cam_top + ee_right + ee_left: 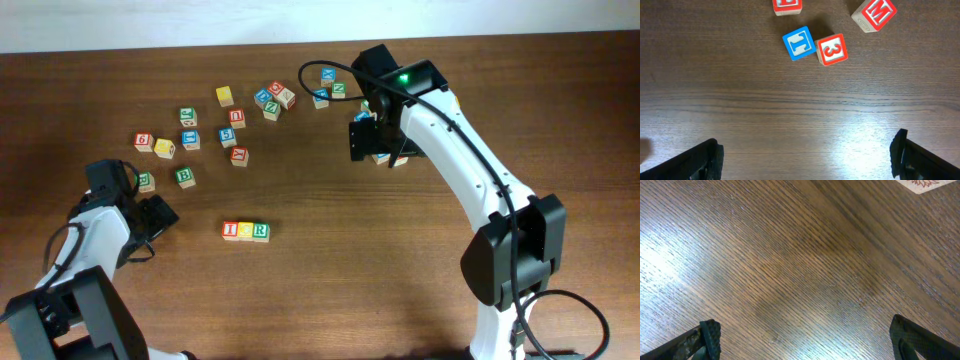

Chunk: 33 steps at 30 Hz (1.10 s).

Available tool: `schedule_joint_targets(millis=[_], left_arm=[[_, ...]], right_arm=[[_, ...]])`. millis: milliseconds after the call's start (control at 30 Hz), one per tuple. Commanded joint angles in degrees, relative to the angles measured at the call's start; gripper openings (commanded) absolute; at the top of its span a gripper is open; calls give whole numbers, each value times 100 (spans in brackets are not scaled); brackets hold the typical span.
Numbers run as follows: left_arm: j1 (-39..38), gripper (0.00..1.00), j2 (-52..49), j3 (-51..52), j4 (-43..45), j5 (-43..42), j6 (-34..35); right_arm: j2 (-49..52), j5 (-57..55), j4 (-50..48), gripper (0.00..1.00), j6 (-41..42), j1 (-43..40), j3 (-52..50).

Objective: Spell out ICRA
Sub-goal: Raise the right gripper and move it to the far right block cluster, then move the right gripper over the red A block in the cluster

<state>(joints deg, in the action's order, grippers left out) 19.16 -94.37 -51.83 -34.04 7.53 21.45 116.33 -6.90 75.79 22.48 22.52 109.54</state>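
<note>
Left gripper [160,215]: nearest the robot's base, at the left front of the table [330,300], jaws spread wide and empty; its wrist camera shows only bare wood between the fingers [710,332], with a pale block corner [925,184] at the top edge
Left arm pose: folded low and close in, wrist tipped down at the tabletop, right beside a green block
Row of letter blocks [245,231]: three cubes touching side by side at the middle front, apparently I, C, R, though they are small in this view; the spot to the right of the R is bare, so by my judgement only the A is left to place
Loose blocks [210,135]: scattered farther back, left of centre; no A is legible from overhead
Handling: small wooden cubes, likely light and rigid with smooth painted faces; not fragile, but apt to twist or skid if pinched off-centre
Where to hold: across two opposite side faces, jaws square to the cube, best on a block whose sides are free of neighbours
Right gripper [368,142]: farthest out, over the back-right cluster, fingers parted with nothing between them
Right arm pose: stretched long from its base, wrist pointing down at the table
Under the right wrist: blue block [799,43] and red 3 block [831,49] touching, red M block [874,13] near them; none of these reads as an A
</note>
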Motion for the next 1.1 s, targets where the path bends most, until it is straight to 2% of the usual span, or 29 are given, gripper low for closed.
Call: schedule_joint_targets(millis=[0, 433, 567, 633, 667, 700, 900, 1067], left_arm=[[24, 99, 59, 37, -4, 42, 15], [24, 99, 59, 37, -4, 42, 15], [24, 99, 59, 37, -4, 42, 15], [24, 99, 59, 37, -4, 42, 15], [24, 99, 59, 37, -4, 42, 15], [24, 99, 59, 37, -4, 42, 15], [24, 99, 59, 37, -4, 42, 15], [24, 99, 59, 37, -4, 44, 15]], right_arm=[[28, -131, -13, 98, 26, -7, -42], [28, -133, -35, 98, 26, -7, -42], [28, -131, -623, 98, 26, -11, -42], [26, -262, -772, 69, 24, -11, -20], [26, -343, -769, 23, 24, -24, 103], [26, -343, -708, 4, 24, -70, 337], [26, -435, -492, 4, -151, -570, 2153], [133, -431, -1029, 4, -170, -1082, 2264]])
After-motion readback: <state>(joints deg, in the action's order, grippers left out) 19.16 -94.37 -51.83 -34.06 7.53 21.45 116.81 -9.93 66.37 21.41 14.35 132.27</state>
